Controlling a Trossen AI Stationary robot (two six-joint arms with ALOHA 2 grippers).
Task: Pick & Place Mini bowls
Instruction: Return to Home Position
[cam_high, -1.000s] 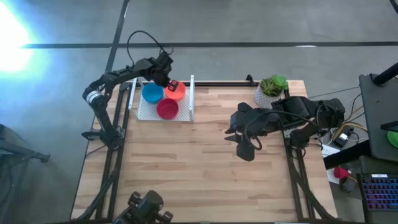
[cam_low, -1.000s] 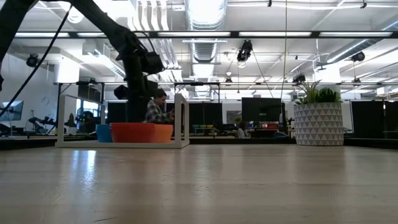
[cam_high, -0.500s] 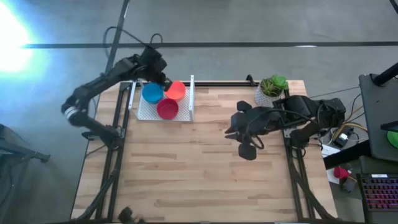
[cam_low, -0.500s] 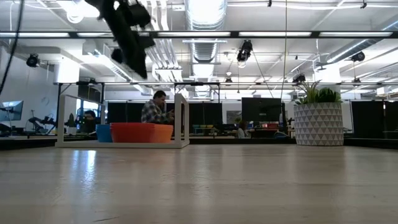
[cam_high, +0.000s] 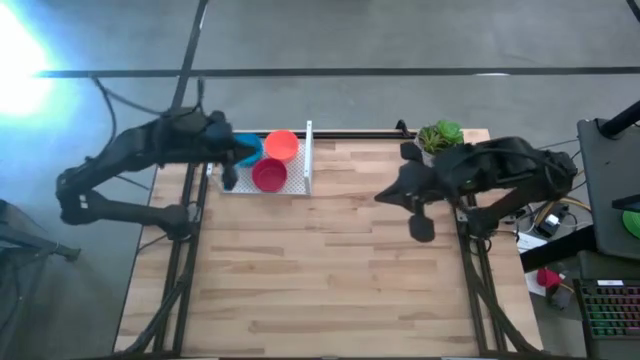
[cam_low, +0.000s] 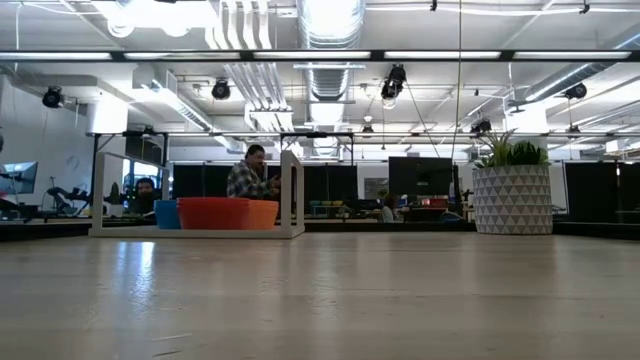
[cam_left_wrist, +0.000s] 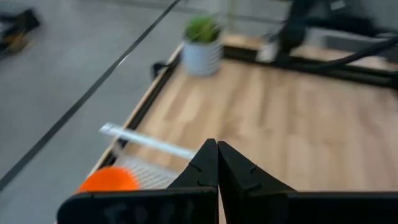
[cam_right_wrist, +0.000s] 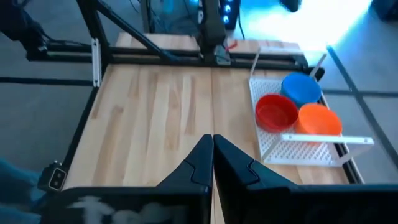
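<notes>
Three mini bowls show, all inside a white perforated tray (cam_high: 298, 187) at the table's far left: a blue one (cam_high: 249, 147), an orange one (cam_high: 282, 145) and a red one (cam_high: 268, 176). The right wrist view shows them too: blue (cam_right_wrist: 301, 88), orange (cam_right_wrist: 319, 119), red (cam_right_wrist: 276, 111). In the low view they sit low behind the tray's rim (cam_low: 200, 232). My left gripper (cam_high: 238, 156) hovers shut over the tray's left end, raised above it. My right gripper (cam_high: 384, 196) is shut and hangs over the table's right half, far from the tray.
A white plant pot (cam_high: 432, 148) stands at the far right corner, close to the right arm. The tray has an upright wall (cam_high: 308, 158) on its right side. Bare wood (cam_high: 320, 280) fills the middle and near part of the table. People sit in the room behind (cam_low: 248, 178).
The left arm has pulled away from the orange bowl, rising out of the low view and swinging toward the table's left edge. The bowls stay in the tray. The right arm has drawn back a little toward the right edge.
</notes>
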